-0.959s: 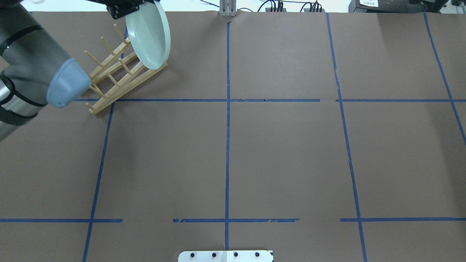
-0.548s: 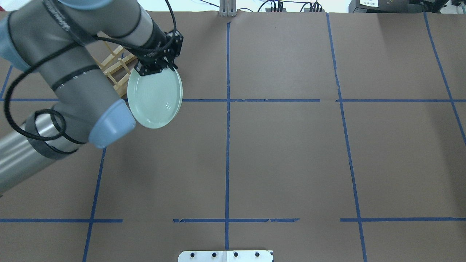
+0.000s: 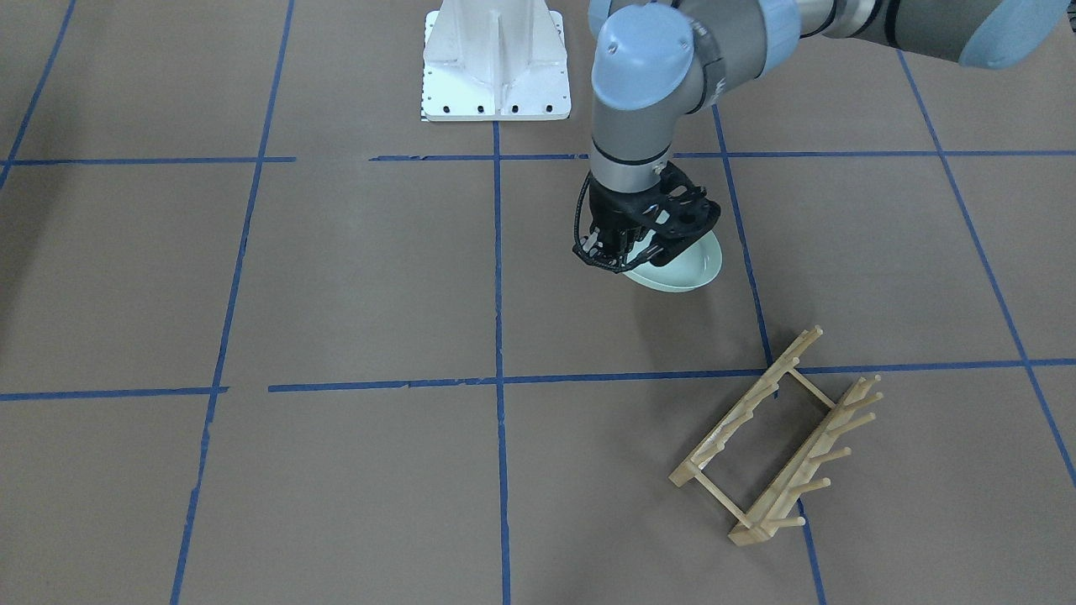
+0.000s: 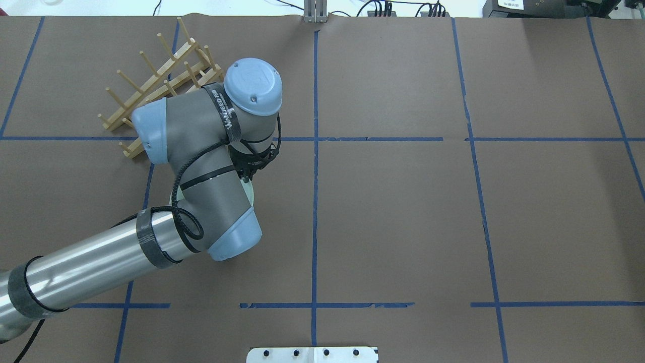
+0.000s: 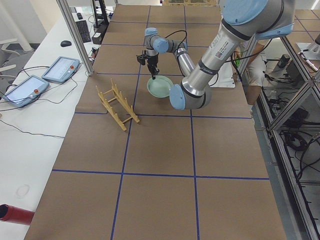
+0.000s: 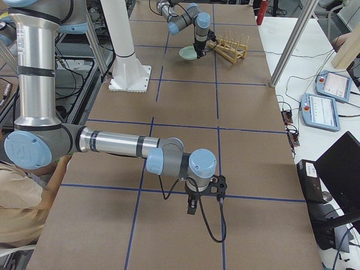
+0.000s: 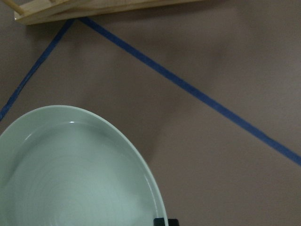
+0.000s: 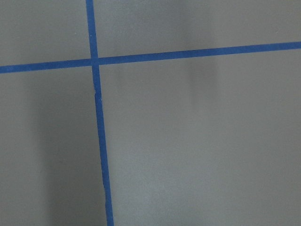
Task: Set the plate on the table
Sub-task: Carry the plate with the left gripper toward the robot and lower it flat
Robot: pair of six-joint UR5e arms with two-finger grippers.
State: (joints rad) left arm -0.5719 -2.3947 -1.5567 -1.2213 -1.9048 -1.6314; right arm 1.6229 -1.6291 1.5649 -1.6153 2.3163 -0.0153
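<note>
The pale mint-green plate (image 3: 688,267) is held by its rim in my left gripper (image 3: 626,255), which is shut on it. The plate lies nearly flat, slightly tilted, low over the brown table (image 3: 336,277); I cannot tell whether it touches. In the overhead view my left arm hides the plate except for a sliver (image 4: 250,191). The left wrist view shows the plate's inside (image 7: 70,174) over the table. My right gripper (image 6: 192,208) hangs over the table far from the plate; it is open.
The empty wooden peg rack (image 3: 773,437) stands on the table beyond the plate, at the back left in the overhead view (image 4: 156,85). The white robot base (image 3: 496,67) is at the near edge. Blue tape lines cross the table.
My left arm has carried the plate away from the rack, toward the robot's side and down. The plate has turned from upright to nearly flat. The rack now stands empty.
</note>
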